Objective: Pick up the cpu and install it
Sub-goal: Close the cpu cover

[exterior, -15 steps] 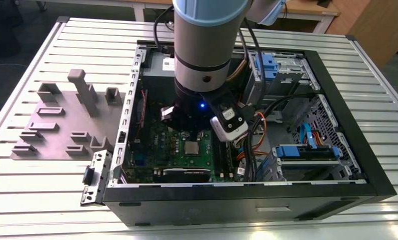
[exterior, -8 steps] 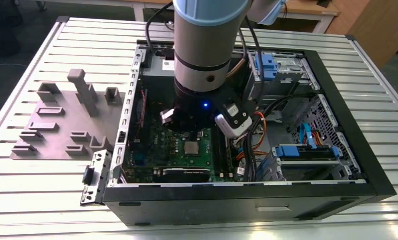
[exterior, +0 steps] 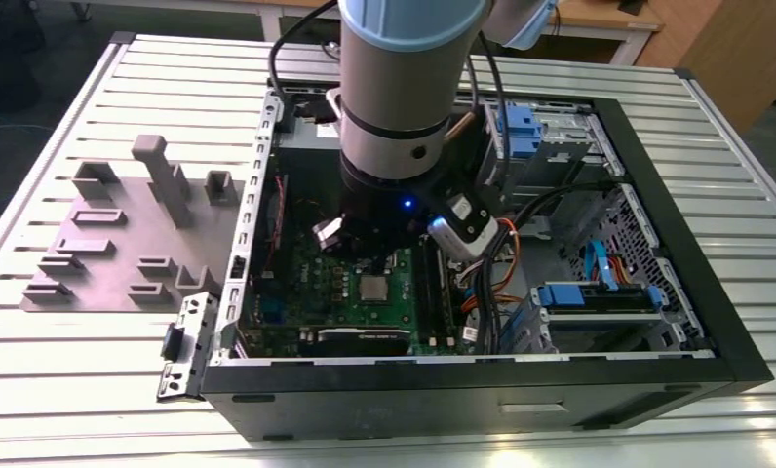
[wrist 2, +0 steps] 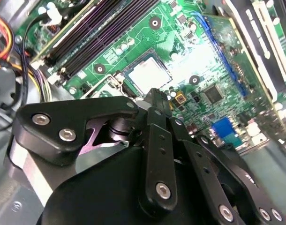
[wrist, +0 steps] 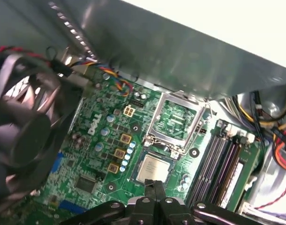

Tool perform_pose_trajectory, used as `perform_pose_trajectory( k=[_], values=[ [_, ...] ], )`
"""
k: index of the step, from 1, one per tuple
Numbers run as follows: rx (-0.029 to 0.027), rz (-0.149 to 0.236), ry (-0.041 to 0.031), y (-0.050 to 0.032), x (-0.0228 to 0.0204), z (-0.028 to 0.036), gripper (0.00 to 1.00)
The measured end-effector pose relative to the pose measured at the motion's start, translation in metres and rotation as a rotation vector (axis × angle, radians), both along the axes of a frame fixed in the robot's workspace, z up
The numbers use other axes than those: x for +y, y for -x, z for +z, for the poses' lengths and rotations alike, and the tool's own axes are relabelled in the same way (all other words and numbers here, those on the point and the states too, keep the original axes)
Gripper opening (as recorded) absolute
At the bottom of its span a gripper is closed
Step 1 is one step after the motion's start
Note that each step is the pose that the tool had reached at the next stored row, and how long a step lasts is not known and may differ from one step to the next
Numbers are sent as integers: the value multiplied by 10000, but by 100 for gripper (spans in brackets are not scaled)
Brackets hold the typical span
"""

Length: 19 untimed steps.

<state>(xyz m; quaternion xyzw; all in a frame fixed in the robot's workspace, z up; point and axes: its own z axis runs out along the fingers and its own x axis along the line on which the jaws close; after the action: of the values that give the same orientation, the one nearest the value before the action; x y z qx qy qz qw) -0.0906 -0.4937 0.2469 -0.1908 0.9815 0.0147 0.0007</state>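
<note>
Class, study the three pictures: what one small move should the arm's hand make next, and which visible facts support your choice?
Probably lift the hand a little, straight up. The cpu already lies flat in place beside the opened socket frame, and the hand, shut and holding nothing, hangs just over its edge, so a sideways move might nudge it.

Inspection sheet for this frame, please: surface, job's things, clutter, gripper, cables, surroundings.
Surface: slatted table, bearing an open PC case.
Job's things: cpu flat in its socket on the motherboard; frame flipped open beside it.
Clutter: grey fixture block beside the case.
Gripper: gripper shut, empty, tips near the cpu.
Cables: coloured cables inside the case.
Surroundings: wooden desk behind the table.
</note>
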Motion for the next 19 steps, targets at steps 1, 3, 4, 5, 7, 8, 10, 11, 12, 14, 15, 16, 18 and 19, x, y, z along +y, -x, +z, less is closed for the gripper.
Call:
perform_pose_trajectory(
  k=[1,3,4,5,7,8,10,11,12,14,15,16,18,19],
  values=[
    [0,181,1,0,0,0,10],
    [0,552,0,0,0,0,10],
    [0,731,0,0,0,0,10],
    [0,911,0,0,0,0,10],
    [0,1270,0,0,0,0,10],
    [0,1456,0,0,0,0,10],
    [-1,1717,0,-1,0,0,10],
    [-2,1757,-2,-7,0,-1,10],
    [-2,1772,-3,-15,1,-2,10],
    [0,1791,0,-39,3,0,10],
    [0,1798,-1,-47,3,0,10],
    [0,1798,0,-47,3,0,10],
    [0,1798,0,-47,4,0,10],
    [2,1799,3,-47,5,6,10]
  ],
)
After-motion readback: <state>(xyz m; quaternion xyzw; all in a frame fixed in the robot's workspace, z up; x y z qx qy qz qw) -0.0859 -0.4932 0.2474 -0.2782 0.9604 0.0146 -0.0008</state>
